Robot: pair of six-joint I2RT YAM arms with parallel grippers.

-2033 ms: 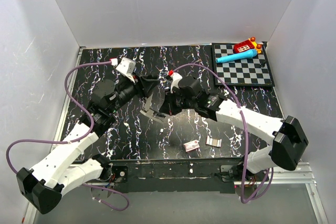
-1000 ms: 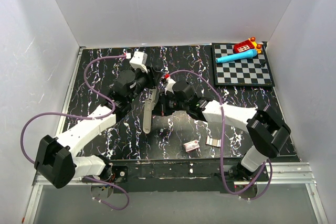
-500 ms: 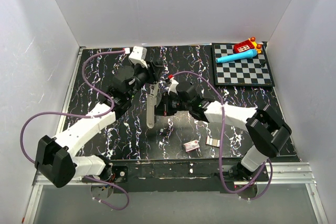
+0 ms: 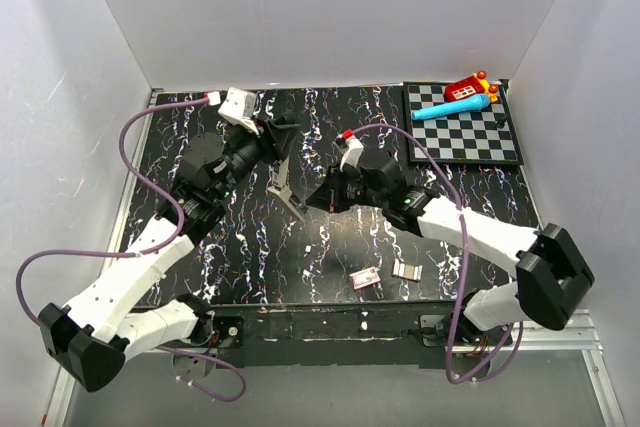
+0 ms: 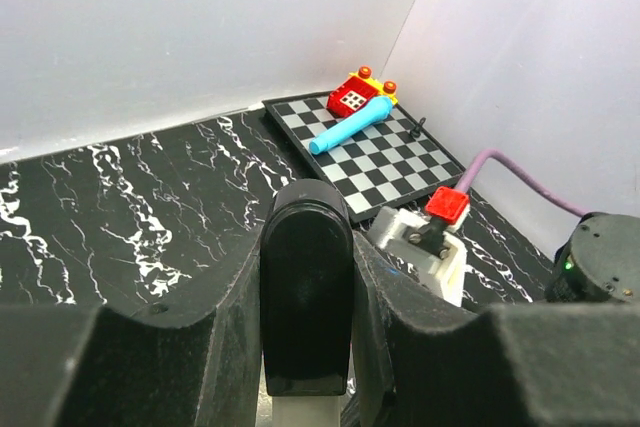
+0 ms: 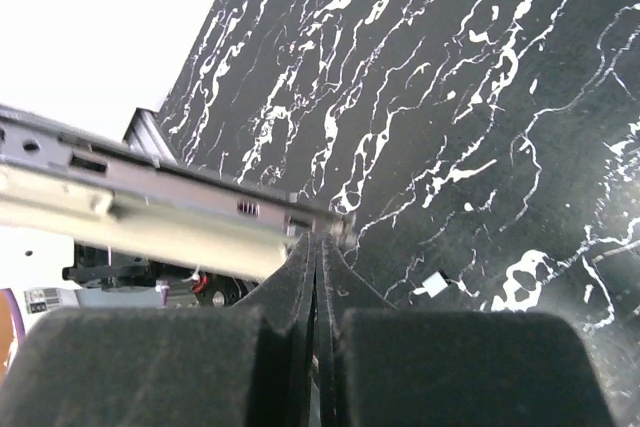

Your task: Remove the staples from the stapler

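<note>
L gripper [image 4: 277,151] clamped stapler's [image 4: 283,184] dark end, held off table [image 4: 255,259] betw. both grippers | stapler body cut off in L wrist view; staples not discernible | R gripper [image 4: 311,203] fingers pressed tog., tips at stapler's metal end, contact unclear | both arms extended inward, wrists facing each other

The counter [image 4: 250,257] is black with white marble veining, walled in by pale panels on three sides. A chessboard [image 4: 470,142] lies flat in its far right corner. Near the front edge, right of centre, a small red-and-white box [image 4: 364,278] lies flat, and just beside it on the right, not touching, lies a silvery block of staples [image 4: 406,269].
</note>
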